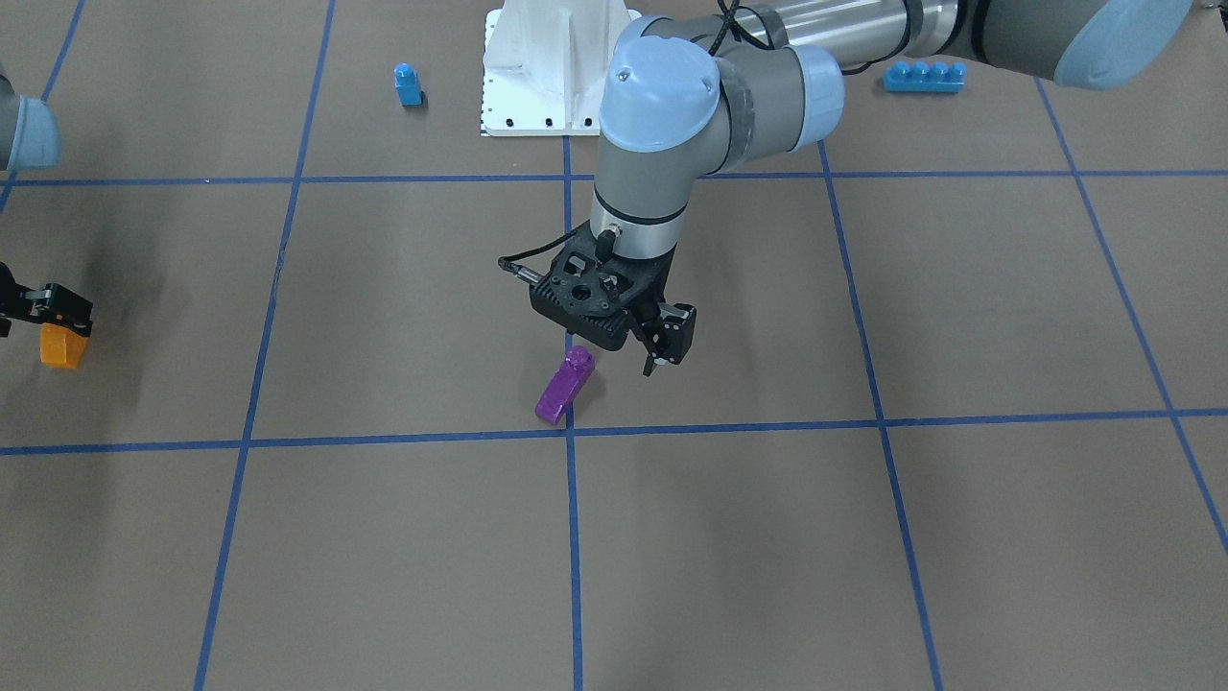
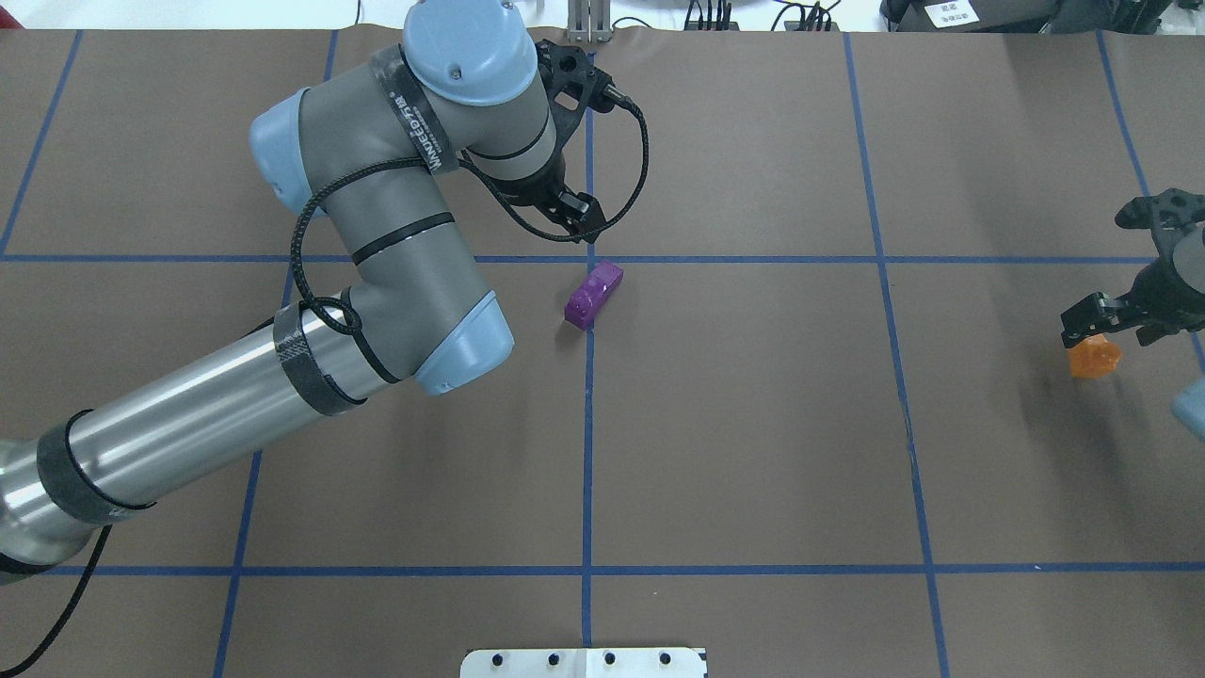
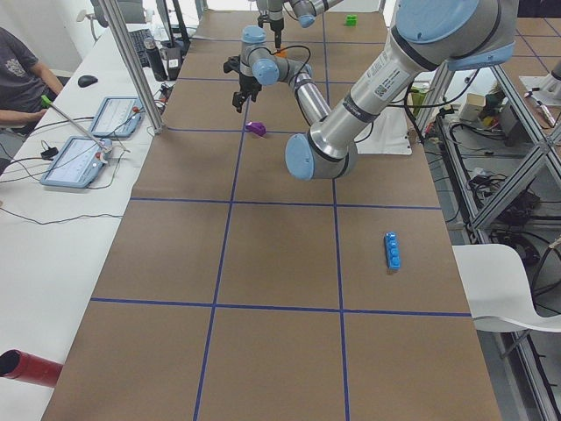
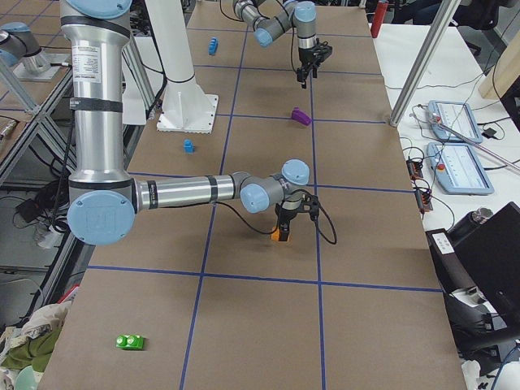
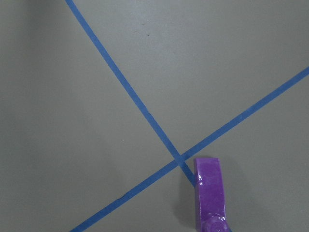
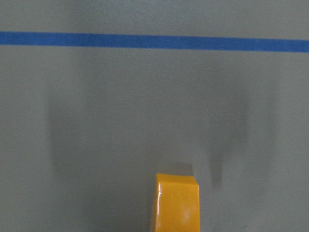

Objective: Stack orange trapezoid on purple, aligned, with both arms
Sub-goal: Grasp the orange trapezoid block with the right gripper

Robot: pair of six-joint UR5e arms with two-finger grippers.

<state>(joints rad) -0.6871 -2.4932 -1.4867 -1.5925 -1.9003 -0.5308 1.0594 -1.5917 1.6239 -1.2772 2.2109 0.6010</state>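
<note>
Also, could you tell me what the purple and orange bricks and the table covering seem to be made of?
The purple brick looks like glossy moulded plastic: bright highlights show on its top face. The orange trapezoid seems the same, smooth with a soft sheen. The table covering looks like matte brown paper or card, without glare; blue tape lines cross it.

Glossy plastic purple brick point(image 1: 564, 386), glossy orange trapezoid point(image 2: 1094, 359), matt brown table point(image 2: 753, 424)
</note>
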